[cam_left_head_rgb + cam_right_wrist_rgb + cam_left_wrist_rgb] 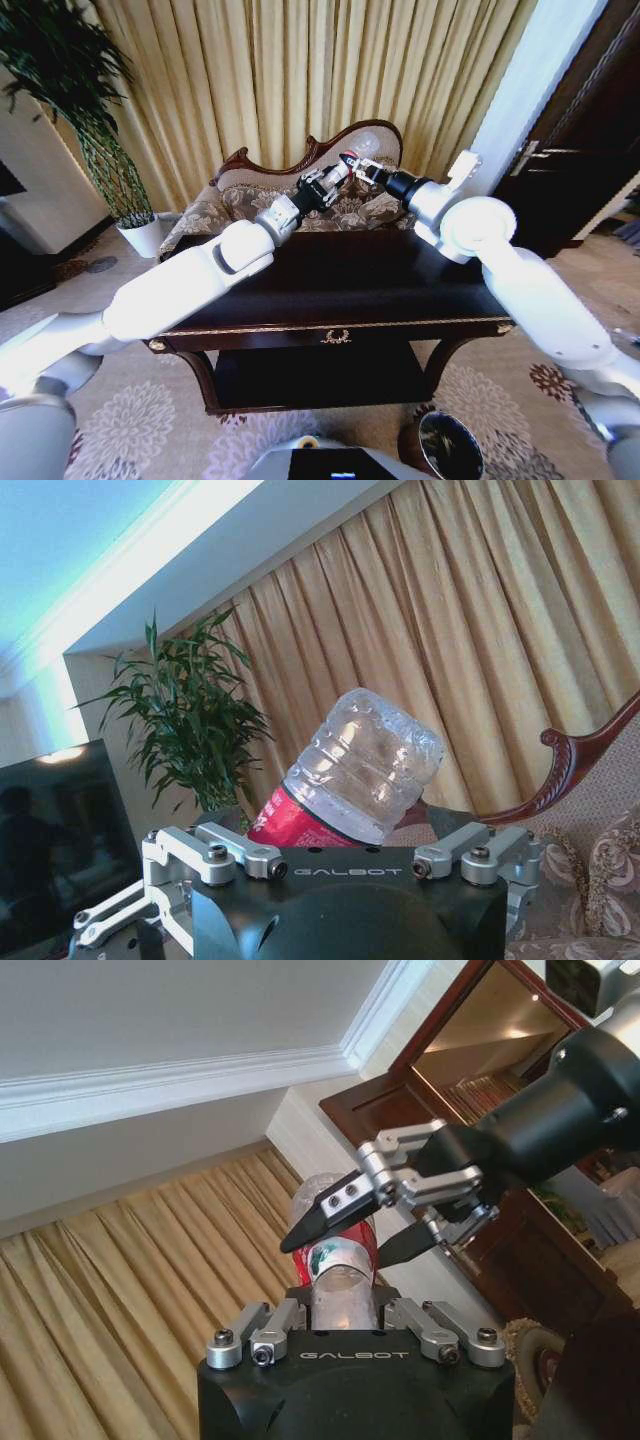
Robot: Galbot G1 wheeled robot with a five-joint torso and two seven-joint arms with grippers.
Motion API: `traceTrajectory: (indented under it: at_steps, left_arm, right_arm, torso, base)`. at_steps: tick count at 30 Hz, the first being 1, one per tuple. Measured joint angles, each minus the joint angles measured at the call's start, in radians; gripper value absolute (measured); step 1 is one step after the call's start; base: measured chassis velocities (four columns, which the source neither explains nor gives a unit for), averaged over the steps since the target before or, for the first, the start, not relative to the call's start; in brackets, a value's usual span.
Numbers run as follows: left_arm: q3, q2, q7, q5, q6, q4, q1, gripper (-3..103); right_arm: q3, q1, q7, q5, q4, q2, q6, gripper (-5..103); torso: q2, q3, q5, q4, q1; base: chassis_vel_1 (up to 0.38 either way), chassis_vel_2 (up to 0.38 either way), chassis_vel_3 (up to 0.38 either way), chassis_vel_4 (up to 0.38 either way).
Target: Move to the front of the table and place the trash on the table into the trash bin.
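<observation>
I judge the task roughly half done. One trash bin (450, 447) stands on the carpet nearest me, nothing dropped in yet. Beyond it, one dark surface (340, 285). Above its far edge, one bottle (335, 1250): left pincer (322, 186) grips it; right pincer (345, 1235), parted, straddles it.

Behind stands a sofa (330, 205) with a carved wooden back and floral cushions, gold pleated curtains (300, 80) hang along the wall, a leafy plant (80, 110) in a white pot (143, 237) stands beside them, and a flower-patterned carpet (130, 425) covers the floor.
</observation>
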Motion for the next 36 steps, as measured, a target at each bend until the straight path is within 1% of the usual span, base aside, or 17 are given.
traceTrajectory:
  at_steps: [6,8,9,10,11,13,14,19,21,23,24,25,29,30,31,35,36]
  left_arm:
    - [0.013,0.006,-0.002,-0.008,0.001,-0.013,-0.003,28]
    - [0.015,0.007,-0.002,-0.011,0.001,-0.016,-0.004,28]
    - [0.015,0.007,-0.002,-0.011,0.001,-0.016,-0.004,28]
    - [0.016,0.008,-0.002,-0.011,0.001,-0.017,-0.004,28]
    - [0.016,0.008,-0.002,-0.011,0.001,-0.017,-0.004,28]
    - [0.018,0.008,-0.004,-0.011,0.001,-0.019,-0.003,28]
    - [0.018,0.008,-0.004,-0.011,0.001,-0.019,-0.003,28]
    - [0.021,0.008,-0.004,-0.009,0.000,-0.022,0.001,28]
    - [0.022,0.006,-0.004,-0.008,-0.001,-0.023,0.005,28]
    - [0.022,0.006,-0.004,-0.008,-0.002,-0.024,0.006,28]
    - [0.022,0.006,-0.004,-0.006,-0.004,-0.027,0.010,28]
    - [0.023,0.006,-0.004,-0.004,-0.005,-0.028,0.012,28]
    - [0.024,0.005,-0.022,-0.003,0.000,-0.034,0.015,26]
    - [0.026,0.004,-0.041,-0.006,0.007,-0.039,0.016,31]
    - [0.026,0.004,-0.041,-0.006,0.007,-0.039,0.016,31]
    - [0.016,0.010,-0.064,-0.034,0.014,-0.042,0.019,53]
    - [0.016,0.010,-0.064,-0.034,0.014,-0.042,0.019,53]
  right_arm:
    - [0.000,-0.005,0.009,-0.011,0.003,0.000,-0.001,101]
    - [0.000,-0.008,0.019,-0.017,0.010,-0.001,0.004,91]
    - [0.000,-0.008,0.019,-0.017,0.010,-0.001,0.004,91]
    - [0.001,-0.011,0.023,-0.020,0.013,-0.001,0.007,86]
    - [0.001,-0.011,0.023,-0.020,0.013,-0.001,0.007,86]
    - [0.001,-0.017,0.025,-0.021,0.020,-0.002,0.008,76]
    - [0.001,-0.017,0.025,-0.021,0.020,-0.002,0.008,76]
    - [0.001,-0.023,0.026,-0.022,0.023,-0.003,0.007,65]
    - [0.003,-0.031,0.026,-0.023,0.026,-0.004,0.007,59]
    - [0.003,-0.033,0.026,-0.024,0.027,-0.005,0.008,59]
    - [0.008,-0.040,0.028,-0.026,0.029,-0.006,0.009,52]
    - [0.011,-0.045,0.028,-0.026,0.030,-0.007,0.009,50]
    - [0.016,-0.050,0.028,-0.026,0.033,-0.007,0.011,43]
    - [0.021,-0.054,0.028,-0.026,0.034,-0.008,0.011,41]
    - [0.021,-0.054,0.028,-0.026,0.034,-0.008,0.011,41]
    - [0.051,-0.085,0.028,-0.026,0.034,-0.015,0.013,41]
    - [0.051,-0.085,0.028,-0.026,0.034,-0.015,0.013,41]
  torso:
    - [0.000,0.000,0.0000,0.0001,0.000]
    - [0.000,0.000,0.0000,0.0000,0.000]
    - [0.000,0.000,0.0000,0.0000,0.000]
    - [0.000,0.000,0.0000,0.0000,0.000]
    - [0.000,0.000,0.0000,0.0000,0.000]
    - [0.000,0.000,0.0000,0.0000,0.000]
    - [0.000,0.000,0.0000,0.0000,0.000]
    - [0.000,0.000,-0.0001,0.0001,0.000]
    - [0.000,0.000,0.0000,0.0001,0.000]
    - [0.000,0.000,0.0000,0.0000,0.000]
    - [0.000,0.000,0.0000,0.0000,0.000]
    - [0.000,0.000,0.0000,-0.0001,0.000]
    - [0.000,0.000,0.0000,0.0001,0.000]
    - [0.000,0.000,-0.0001,0.0001,0.000]
    - [0.000,0.000,-0.0001,0.0001,0.000]
    - [0.000,0.000,0.0000,-0.0001,0.000]
    - [0.000,0.000,0.0000,-0.0001,0.000]
  base:
    - [0.000,0.000,0.000,0.000]
    - [0.000,0.000,0.000,0.000]
    - [0.000,0.000,0.000,0.000]
    - [0.000,0.000,0.000,0.000]
    - [0.000,0.000,0.000,0.000]
    - [0.000,0.000,0.000,0.000]
    - [0.000,0.000,0.000,0.000]
    - [0.000,0.000,0.000,0.000]
    - [0.000,0.000,0.000,0.000]
    - [0.000,0.000,0.000,0.000]
    - [0.000,0.000,0.000,0.000]
    - [0.000,0.000,0.000,0.000]
    - [0.000,0.000,0.000,0.000]
    - [0.000,0.000,0.000,0.000]
    - [0.000,0.000,0.000,0.000]
    - [0.000,0.000,0.000,0.000]
    - [0.000,0.000,0.000,0.000]
